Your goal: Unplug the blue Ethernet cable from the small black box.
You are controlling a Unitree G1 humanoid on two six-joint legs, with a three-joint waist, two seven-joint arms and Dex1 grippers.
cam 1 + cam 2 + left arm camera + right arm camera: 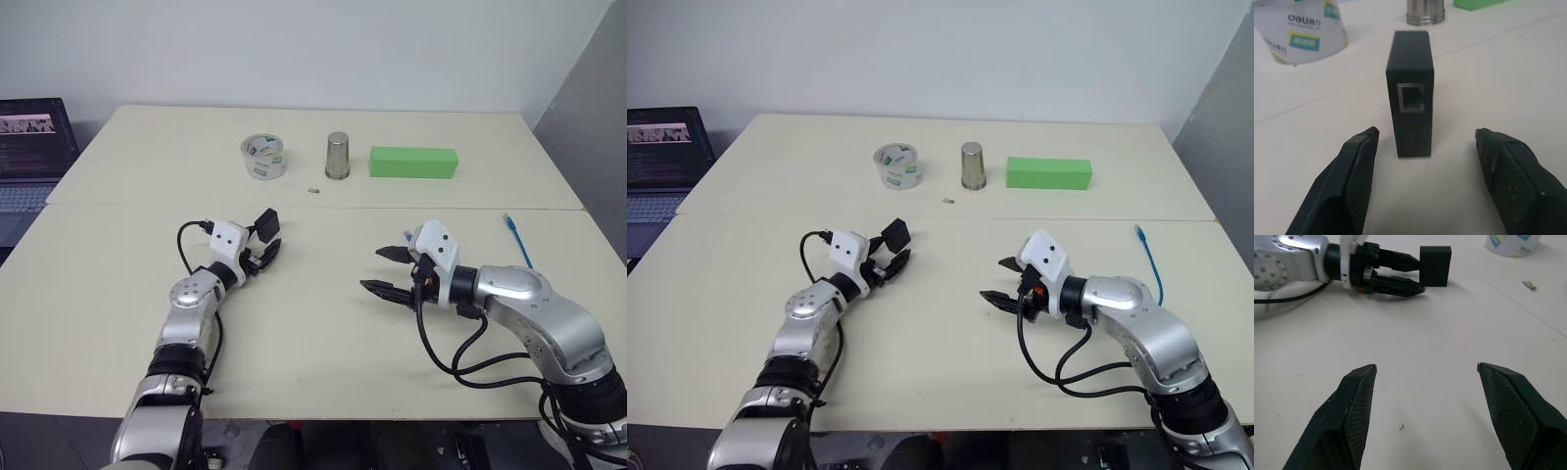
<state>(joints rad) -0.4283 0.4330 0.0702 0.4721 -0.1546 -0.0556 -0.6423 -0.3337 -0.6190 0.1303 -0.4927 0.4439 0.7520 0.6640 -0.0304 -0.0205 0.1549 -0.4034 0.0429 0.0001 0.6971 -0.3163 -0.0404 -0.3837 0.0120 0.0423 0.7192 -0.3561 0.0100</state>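
Observation:
The small black box [1410, 93] stands on edge on the table, its socket facing my left gripper and showing empty. My left gripper [269, 250] is open, and the box sits just ahead of its fingertips [1364, 147], held by neither. The blue Ethernet cable [517, 240] lies by itself near the table's right edge, far from the box. My right gripper [372, 269] hovers open over bare table at centre right, nothing between its fingers [1359, 396]. The right wrist view also takes in the left gripper and the box [1436, 266].
At the back of the table stand a roll of clear tape [263, 157], a metal cup [337, 156] and a green block [413, 163]. A small scrap [313, 191] lies near the cup. A laptop [29, 147] sits off the far left.

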